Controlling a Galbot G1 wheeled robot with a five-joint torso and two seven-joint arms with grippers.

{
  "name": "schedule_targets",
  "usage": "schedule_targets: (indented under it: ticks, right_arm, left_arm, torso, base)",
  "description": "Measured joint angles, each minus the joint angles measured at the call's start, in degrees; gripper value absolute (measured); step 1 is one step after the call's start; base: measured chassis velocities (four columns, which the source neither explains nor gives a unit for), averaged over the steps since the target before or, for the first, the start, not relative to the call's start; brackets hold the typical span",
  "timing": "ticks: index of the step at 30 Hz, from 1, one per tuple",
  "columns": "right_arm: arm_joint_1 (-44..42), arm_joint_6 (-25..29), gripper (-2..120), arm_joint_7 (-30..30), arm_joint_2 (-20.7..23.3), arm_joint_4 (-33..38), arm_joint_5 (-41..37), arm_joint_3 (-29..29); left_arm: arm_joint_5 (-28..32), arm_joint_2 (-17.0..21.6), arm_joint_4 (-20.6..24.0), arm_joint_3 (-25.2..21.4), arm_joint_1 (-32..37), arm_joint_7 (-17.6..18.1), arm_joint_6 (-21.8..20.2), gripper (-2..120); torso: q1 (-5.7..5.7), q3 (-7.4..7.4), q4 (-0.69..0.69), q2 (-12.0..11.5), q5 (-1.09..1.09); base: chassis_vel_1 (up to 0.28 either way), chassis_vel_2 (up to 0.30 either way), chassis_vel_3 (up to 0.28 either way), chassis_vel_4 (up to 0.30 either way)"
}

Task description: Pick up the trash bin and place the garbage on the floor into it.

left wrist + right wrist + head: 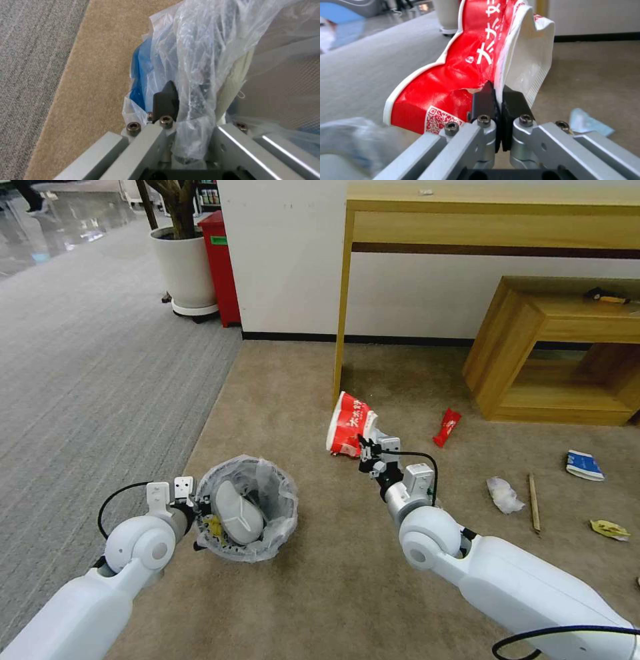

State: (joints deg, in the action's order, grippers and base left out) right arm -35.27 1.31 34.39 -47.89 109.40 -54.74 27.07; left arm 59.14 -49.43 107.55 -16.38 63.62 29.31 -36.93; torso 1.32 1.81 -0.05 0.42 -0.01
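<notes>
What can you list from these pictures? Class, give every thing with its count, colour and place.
bin: one, black with a white bag liner, held at its rim by the left claw, left of centre
slipper: one, white, inside the bin
cup: one, red and white, crushed, held in the right claw
wrapper: one, red, on the beige carpet by the low shelf
paper wad: one, white, on the carpet at right
stick: one, wooden, beside the wad
carton: one, blue and white, far right
yellow wrapper: one, far right
desk: one, wooden, against the wall
plant pot: one, white, far left
red box: one, beside the pot
left claw: shut on the bin
right claw: shut on the cup
</notes>
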Motion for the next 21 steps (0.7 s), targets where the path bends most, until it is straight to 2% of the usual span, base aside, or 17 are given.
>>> schedule_targets:
  ticks: [9,14,21]
  right_arm:
    - [3.05,0.85,0,-0.33,-2.17,4.54,-3.06,6.56]
    - [3.75,1.01,0,-0.62,-2.77,5.28,-3.88,8.09]
    - [4.44,4.49,0,-5.01,-3.35,4.21,-5.55,11.57]
  left_arm:
    - [0.02,-1.25,-0.71,0.24,-0.51,0.12,-0.04,0]
    - [0.01,-1.66,-1.08,0.32,-0.77,0.14,-0.04,0]
    - [0.21,-2.45,-1.44,0.71,-1.58,0.56,-0.04,0]
  torso:
    - [0.0,0.0,0.01,0.0,0.0]
    - [0.0,0.0,0.01,0.0,-0.01]
    - [0.01,0.0,0.0,0.0,-0.01]
  base:
    - [0.0,0.0,0.0,0.0]
    - [0.0,0.0,0.0,0.0]
    - [0.0,0.0,0.0,0.0]
